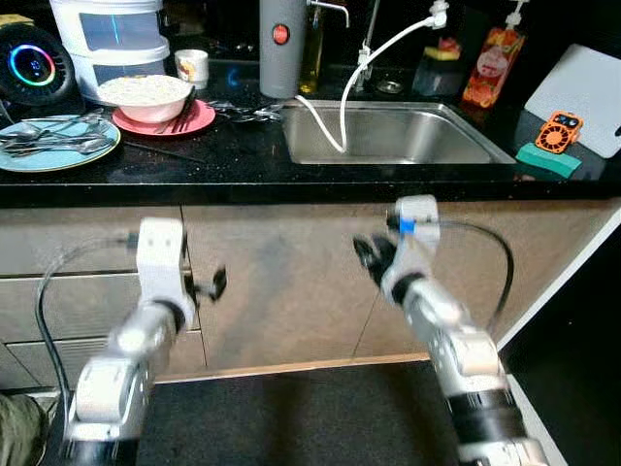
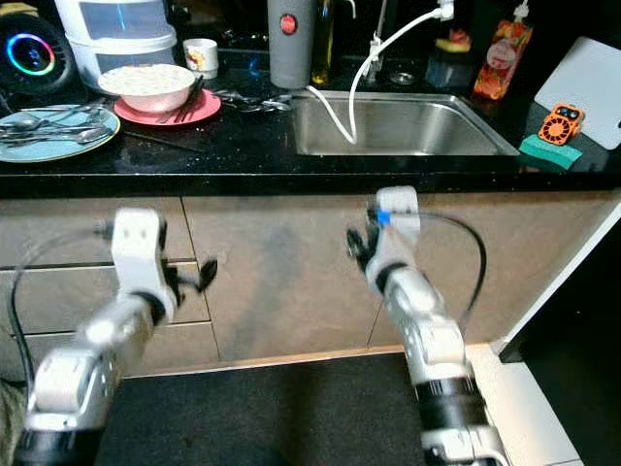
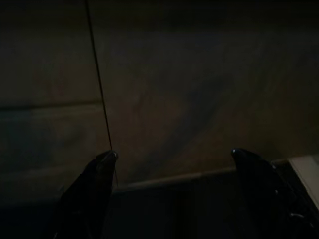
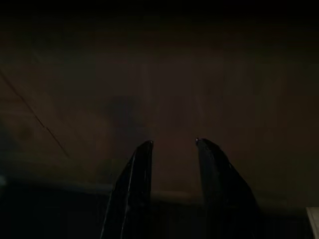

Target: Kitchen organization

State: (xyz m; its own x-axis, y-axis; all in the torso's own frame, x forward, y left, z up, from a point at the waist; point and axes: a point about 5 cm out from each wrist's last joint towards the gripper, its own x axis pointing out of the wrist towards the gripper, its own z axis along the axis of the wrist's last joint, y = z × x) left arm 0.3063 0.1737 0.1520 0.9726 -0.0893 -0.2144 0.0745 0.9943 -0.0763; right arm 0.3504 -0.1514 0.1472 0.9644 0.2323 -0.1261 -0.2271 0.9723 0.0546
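Note:
A black counter (image 1: pixel 243 155) holds a pink bowl with a patterned white top on a pink plate (image 1: pixel 194 120), with dark chopsticks leaning on it. A light blue plate (image 1: pixel 39 157) carries several spoons. Loose cutlery (image 1: pixel 243 110) lies beside the steel sink (image 1: pixel 388 136). My left gripper (image 1: pixel 209 284) hangs below the counter edge in front of the cabinet drawers, open and holding nothing; the left wrist view shows its fingertips (image 3: pixel 107 157) wide apart. My right gripper (image 1: pixel 374 254) is raised before the cabinet door under the sink, open with a narrower gap (image 4: pixel 174 143), also holding nothing.
At the back stand a grey flask (image 1: pixel 281 49), stacked plastic storage boxes, a small cup (image 1: pixel 192 66), a speaker with a glowing ring (image 1: pixel 34 66) and a red pump bottle (image 1: pixel 493 63). A white cutting board (image 1: pixel 582 97), an orange gadget (image 1: pixel 559 131) and a green sponge (image 1: pixel 548 160) lie right of the sink.

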